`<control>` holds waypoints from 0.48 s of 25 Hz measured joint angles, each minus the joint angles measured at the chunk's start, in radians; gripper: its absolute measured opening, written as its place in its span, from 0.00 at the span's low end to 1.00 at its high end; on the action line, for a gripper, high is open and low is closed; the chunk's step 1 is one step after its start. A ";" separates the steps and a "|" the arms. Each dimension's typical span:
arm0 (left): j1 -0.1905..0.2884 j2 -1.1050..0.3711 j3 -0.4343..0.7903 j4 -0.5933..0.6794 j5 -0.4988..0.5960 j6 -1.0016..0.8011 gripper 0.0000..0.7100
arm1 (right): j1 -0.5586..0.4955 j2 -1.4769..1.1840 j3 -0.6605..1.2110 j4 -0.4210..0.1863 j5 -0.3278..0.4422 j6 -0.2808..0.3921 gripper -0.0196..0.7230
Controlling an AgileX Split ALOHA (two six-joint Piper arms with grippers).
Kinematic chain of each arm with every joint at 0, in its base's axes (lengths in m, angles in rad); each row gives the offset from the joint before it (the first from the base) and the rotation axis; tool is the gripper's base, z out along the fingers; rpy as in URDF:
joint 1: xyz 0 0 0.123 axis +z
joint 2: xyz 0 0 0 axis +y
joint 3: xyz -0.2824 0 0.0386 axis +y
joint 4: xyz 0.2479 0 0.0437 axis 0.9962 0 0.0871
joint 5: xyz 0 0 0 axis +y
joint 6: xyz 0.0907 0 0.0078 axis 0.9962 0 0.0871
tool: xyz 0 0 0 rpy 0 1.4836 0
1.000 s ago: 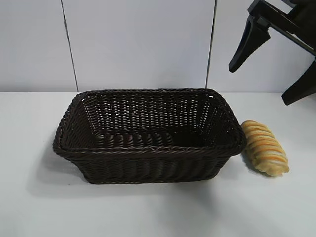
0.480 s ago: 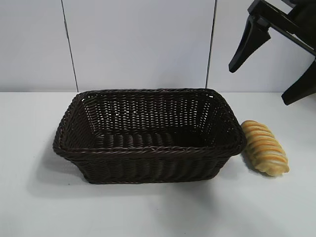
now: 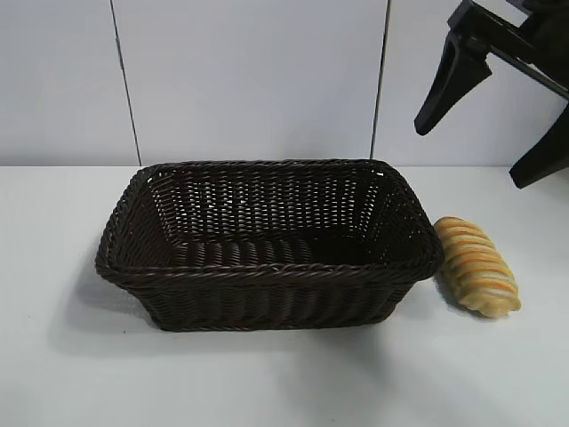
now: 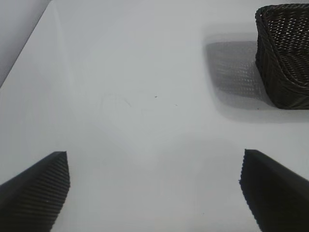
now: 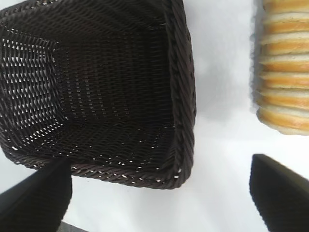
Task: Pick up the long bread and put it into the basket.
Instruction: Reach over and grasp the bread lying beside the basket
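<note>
Only a slight shift of the right gripper [image 3: 484, 133] was seen against the earlier exterior pictures: its two dark fingers had edged a little to the right and turned somewhat, while the long bread [image 3: 476, 265] and the basket [image 3: 267, 271] were left where they had been. The bread lay on the white table [image 3: 267, 382] just beside the basket's right end, outside it, well below the right gripper, which was held high in the upper right corner of the exterior view, apart from both. The gripper's fingers were spread wide and nothing was held between them; they were pointed steeply downward. In the right wrist view the bread [image 5: 285, 67] and the basket [image 5: 183, 96] were seen side by side beneath the gripper [image 5: 159, 193], with a strip of bare table between them. The left gripper [image 4: 154, 188] was seen only in its own wrist view, its fingers also wide apart and empty, held over bare table [image 4: 135, 96], with a corner of the basket [image 4: 285, 63] farther off.
</note>
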 joint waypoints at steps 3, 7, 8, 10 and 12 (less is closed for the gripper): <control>0.000 0.000 0.000 0.000 -0.002 0.000 0.97 | 0.000 0.023 0.000 -0.080 -0.035 0.000 0.96; 0.000 0.000 0.000 0.000 -0.005 0.000 0.97 | 0.000 0.106 -0.001 -0.128 -0.076 0.000 0.96; 0.000 0.000 0.000 0.000 -0.005 0.000 0.97 | 0.000 0.131 -0.001 -0.131 -0.093 0.000 0.96; 0.000 0.000 0.000 0.000 -0.005 0.000 0.97 | 0.000 0.174 -0.001 -0.131 -0.131 0.000 0.96; 0.000 0.000 0.000 0.000 -0.005 0.000 0.97 | 0.000 0.211 -0.001 -0.133 -0.170 0.000 0.96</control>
